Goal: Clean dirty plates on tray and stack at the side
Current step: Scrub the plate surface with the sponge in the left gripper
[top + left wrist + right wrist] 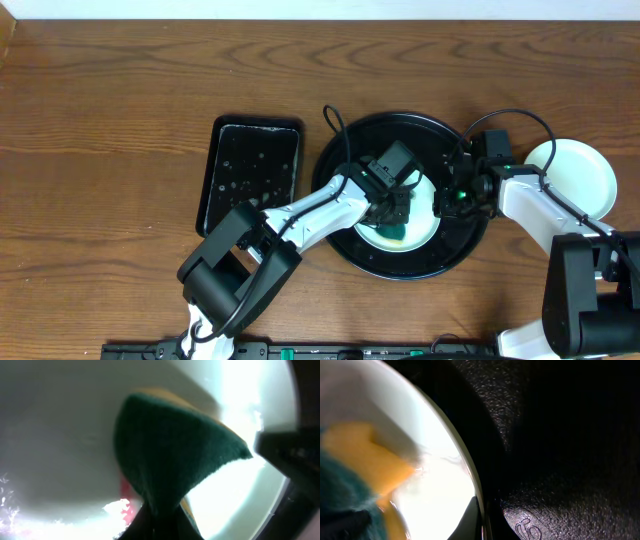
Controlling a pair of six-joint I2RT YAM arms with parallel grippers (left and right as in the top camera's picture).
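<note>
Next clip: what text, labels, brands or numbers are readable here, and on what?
No text can be read in any view.
On the tray: an embossed mark at the bottom of the right wrist view, too dim and cut off to read.
On the plate and the sponge: no marks seen.

Table (100,120): brown wood, strong grain, low satin sheen.
Round tray (400,271): black plastic, glossy; finely pebbled seen close.
Rectangular tray (250,165), left: black, glossy, flecked with pale specks.
Plate (425,228), in round tray: pale plastic, smooth, glossy.
Right plate (585,175): same smooth pale plastic.
Sponge (170,455): coarse dark-green scouring face, soft yellow foam behind.
</note>
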